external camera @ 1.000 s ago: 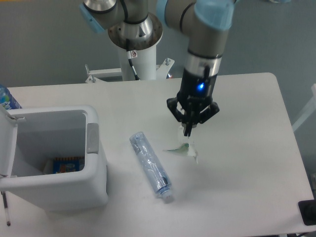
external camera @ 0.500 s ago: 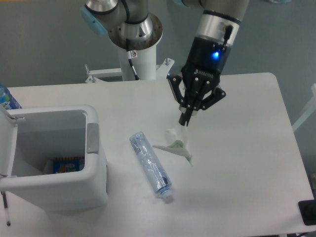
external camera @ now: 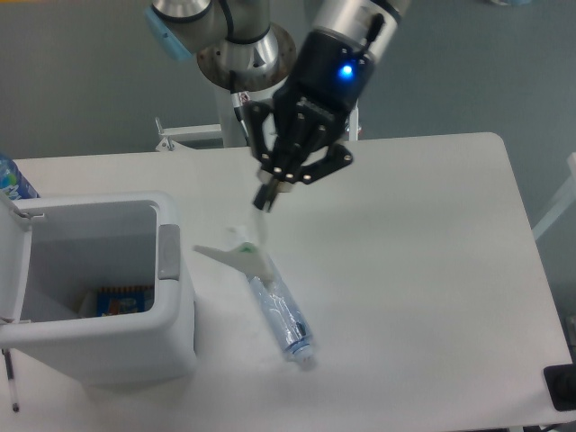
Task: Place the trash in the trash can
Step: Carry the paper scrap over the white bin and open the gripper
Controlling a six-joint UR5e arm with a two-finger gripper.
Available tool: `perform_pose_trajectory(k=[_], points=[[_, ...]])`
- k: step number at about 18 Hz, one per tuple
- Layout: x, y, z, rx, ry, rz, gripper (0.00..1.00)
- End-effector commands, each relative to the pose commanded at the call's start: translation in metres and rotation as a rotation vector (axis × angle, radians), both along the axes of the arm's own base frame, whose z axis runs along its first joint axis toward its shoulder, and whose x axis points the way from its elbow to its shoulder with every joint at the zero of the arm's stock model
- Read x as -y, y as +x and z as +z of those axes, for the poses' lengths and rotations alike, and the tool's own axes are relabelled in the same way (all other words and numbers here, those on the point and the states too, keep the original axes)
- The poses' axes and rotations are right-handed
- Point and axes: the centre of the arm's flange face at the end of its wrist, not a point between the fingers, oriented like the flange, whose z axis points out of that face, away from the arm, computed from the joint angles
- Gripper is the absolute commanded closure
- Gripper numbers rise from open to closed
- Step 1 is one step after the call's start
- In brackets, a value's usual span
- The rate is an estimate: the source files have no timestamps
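- Carton piece [external camera: 236,253]: white folded paper, hanging in air from gripper [external camera: 265,200], above top end of clear bottle [external camera: 279,306], just right of trash can [external camera: 99,297].
- Jaws look pinched shut on carton's upper edge; thin grip, piece dangles and flares wide.
- Step: carry to bin. Do it well = go left till whole piece is over the opening, not the rim/grey latch tab [external camera: 168,251], then let go low.
- Bin lid open, something already inside.
- Bottle lies on table [external camera: 432,270], not yet binned.
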Motion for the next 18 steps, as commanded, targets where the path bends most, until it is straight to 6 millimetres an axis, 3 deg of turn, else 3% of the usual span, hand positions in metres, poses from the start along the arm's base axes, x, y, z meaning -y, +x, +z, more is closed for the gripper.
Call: perform_pose_trajectory(k=[3, 11, 15, 18], points=[[-0.018, 0.026, -0.004, 0.009, -0.007, -0.052, 1.0], [-0.076, 0.086, -0.055, 0.065, -0.073, -0.197, 1.0], [-0.081, 0.105, -0.08, 0.083, -0.098, -0.229, 1.0], [-0.08, 0.107, -0.091, 0.087, -0.109, -0.231, 1.0]])
